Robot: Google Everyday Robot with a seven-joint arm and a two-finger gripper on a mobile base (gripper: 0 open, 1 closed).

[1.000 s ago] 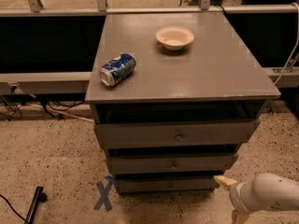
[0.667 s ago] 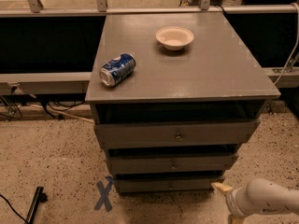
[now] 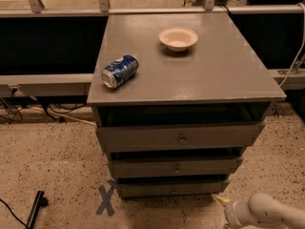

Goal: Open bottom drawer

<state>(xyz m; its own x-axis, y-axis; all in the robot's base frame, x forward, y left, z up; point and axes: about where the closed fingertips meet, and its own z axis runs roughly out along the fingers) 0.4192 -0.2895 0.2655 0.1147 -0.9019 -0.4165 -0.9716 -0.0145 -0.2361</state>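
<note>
Far left, low: thin black rod point(image 3: 35, 210) lying on speckled floor point(image 3: 52, 156). Next, blue tape X point(image 3: 106, 199) on floor by cabinet's front-left corner. Blue-and-white metal can point(image 3: 120, 71) lies on its side near left edge of grey wooden cabinet point(image 3: 224, 66) top. Centre-back of top: round white bowl point(image 3: 178, 37), upright, well apart from can. Below: 3 grey fronts w/ dark gaps btwn. Narrow grey wooden bottom drawer point(image 3: 157, 189) is lowest, just above floor, under 2 wider ones. Far right, low: white arm's gripper point(image 3: 219, 199), pale tip just beside drawer's right end, apart from it. Released or clenched: released, wide open.
</note>
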